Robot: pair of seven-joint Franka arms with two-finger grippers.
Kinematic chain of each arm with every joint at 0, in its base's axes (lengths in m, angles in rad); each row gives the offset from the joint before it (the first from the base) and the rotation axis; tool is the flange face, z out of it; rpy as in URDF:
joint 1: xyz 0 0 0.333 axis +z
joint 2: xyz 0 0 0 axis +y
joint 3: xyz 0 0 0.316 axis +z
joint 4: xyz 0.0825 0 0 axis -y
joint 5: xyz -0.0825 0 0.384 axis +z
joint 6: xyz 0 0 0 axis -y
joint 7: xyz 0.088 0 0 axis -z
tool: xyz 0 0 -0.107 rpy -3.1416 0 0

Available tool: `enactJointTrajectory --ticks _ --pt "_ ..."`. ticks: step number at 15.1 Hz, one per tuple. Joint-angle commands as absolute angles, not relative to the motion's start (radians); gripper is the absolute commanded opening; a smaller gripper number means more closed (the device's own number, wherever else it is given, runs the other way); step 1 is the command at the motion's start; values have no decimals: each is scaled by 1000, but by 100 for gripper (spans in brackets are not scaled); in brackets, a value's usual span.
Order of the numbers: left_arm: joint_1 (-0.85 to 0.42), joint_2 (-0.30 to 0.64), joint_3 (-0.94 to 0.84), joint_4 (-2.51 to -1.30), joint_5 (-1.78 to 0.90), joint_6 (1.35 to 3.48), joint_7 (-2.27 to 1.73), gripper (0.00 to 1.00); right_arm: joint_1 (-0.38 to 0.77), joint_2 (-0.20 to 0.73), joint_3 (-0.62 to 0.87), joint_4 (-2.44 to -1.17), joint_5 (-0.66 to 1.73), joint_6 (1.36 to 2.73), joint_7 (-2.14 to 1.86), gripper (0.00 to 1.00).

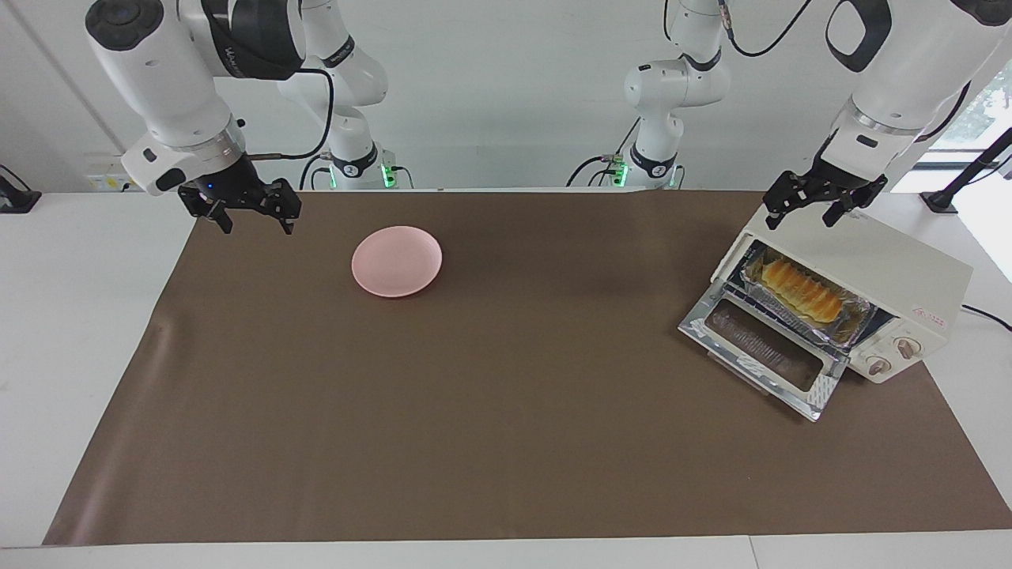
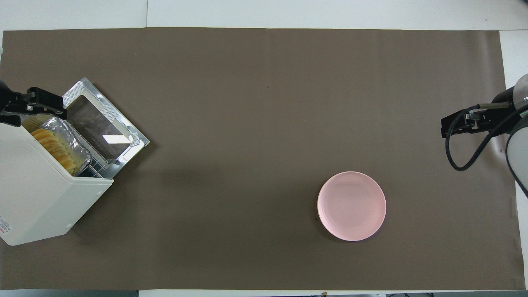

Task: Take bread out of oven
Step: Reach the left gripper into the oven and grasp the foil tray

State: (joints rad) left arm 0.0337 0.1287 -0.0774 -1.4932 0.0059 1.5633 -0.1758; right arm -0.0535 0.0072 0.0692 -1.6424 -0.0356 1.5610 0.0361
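The cream-white oven (image 1: 877,265) stands at the left arm's end of the table, its glass door (image 1: 759,353) folded down open. Inside, the golden ridged bread (image 1: 800,288) lies in a silver foil tray (image 1: 850,316) on the rack. The overhead view shows the bread (image 2: 53,147) at the mouth of the oven (image 2: 37,198). My left gripper (image 1: 800,219) hangs open and empty over the oven's end farthest from the robots, clear of the bread. My right gripper (image 1: 257,226) waits open and empty over the mat's edge at the right arm's end.
A round pink plate (image 1: 397,261) lies on the brown mat (image 1: 474,395), toward the right arm's end and near the robots. The oven's power cord (image 1: 988,314) trails off the table's end. Both arm bases stand at the robots' edge of the table.
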Motion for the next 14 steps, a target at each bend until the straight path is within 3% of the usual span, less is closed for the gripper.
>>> enactJointTrajectory --ticks 1,5,9,14 --pt "23 317 -63 -1306 50 1511 -361 100 -64 -6 77 -1655 -52 1552 14 100" --pt "-40 380 -58 -1333 210 1610 -621 100 -64 -6 77 -1655 -52 1552 14 100" --pt "-29 361 -58 -1530 267 1794 -817 100 -64 -6 77 -1655 -52 1554 14 100" --pt "-29 311 -34 -1687 300 1887 -865 100 -64 -6 77 -1655 -52 1552 14 100"
